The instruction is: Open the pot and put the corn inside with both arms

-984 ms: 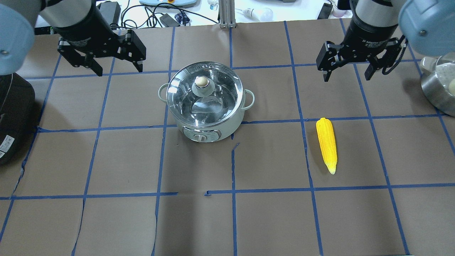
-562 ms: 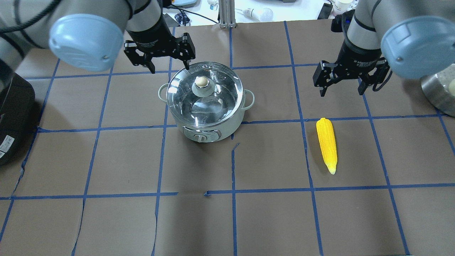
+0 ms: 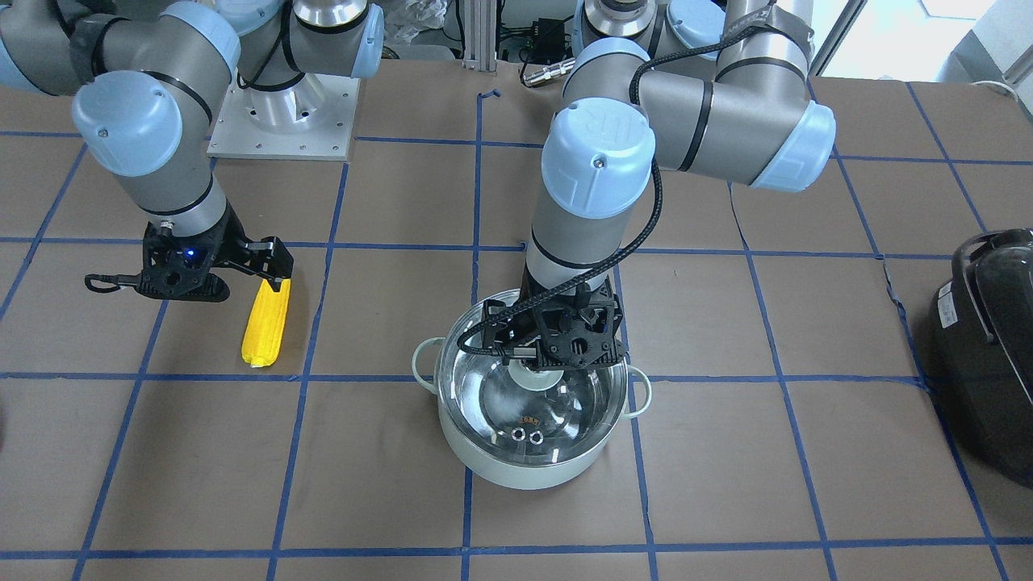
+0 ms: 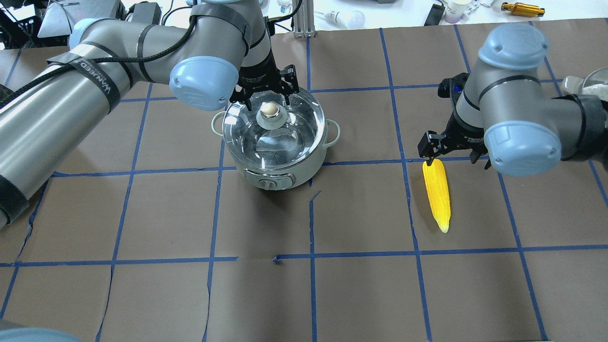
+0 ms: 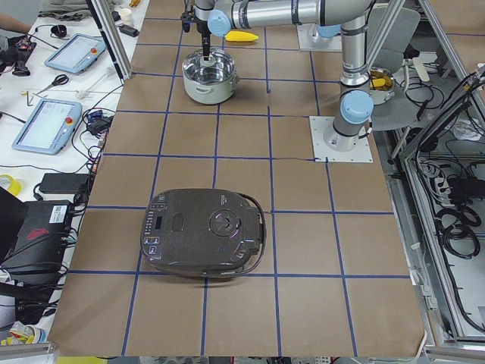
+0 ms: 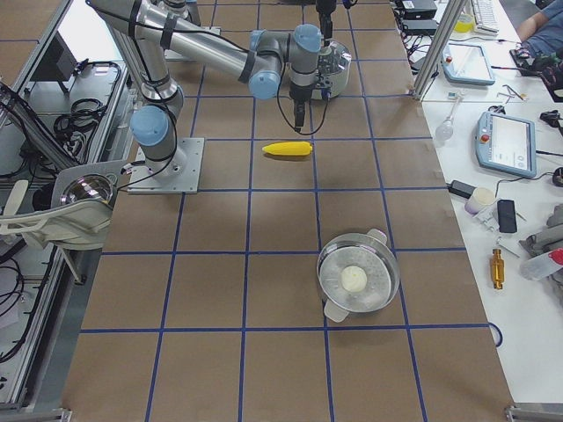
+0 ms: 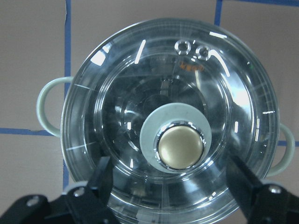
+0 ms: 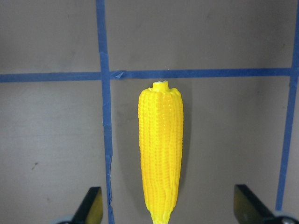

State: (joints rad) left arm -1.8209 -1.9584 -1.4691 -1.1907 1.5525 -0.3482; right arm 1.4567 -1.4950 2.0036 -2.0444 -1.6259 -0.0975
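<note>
The pale mint-green pot (image 4: 273,176) stands mid-table with its glass lid (image 4: 285,137) on. My left gripper (image 4: 263,99) is open and hangs just above the lid. Its fingers (image 7: 100,179) stand on either side of the lid's brass knob (image 7: 180,148) and do not touch it; it also shows in the front view (image 3: 557,343). The yellow corn (image 4: 437,192) lies flat on the table to the pot's right. My right gripper (image 4: 454,159) is open over the corn's thick end (image 8: 160,140), with its fingers (image 8: 91,205) wide on both sides and nothing held.
A large black appliance (image 3: 989,347) sits at the table's end on my left. A steel pot sits toward the end on my right. Blue tape lines grid the brown table (image 4: 308,294).
My left gripper has moved right and down from beside the pot to over the lid knob. My right gripper has moved down and toward the corn's thick end. Pot and corn have not moved.
</note>
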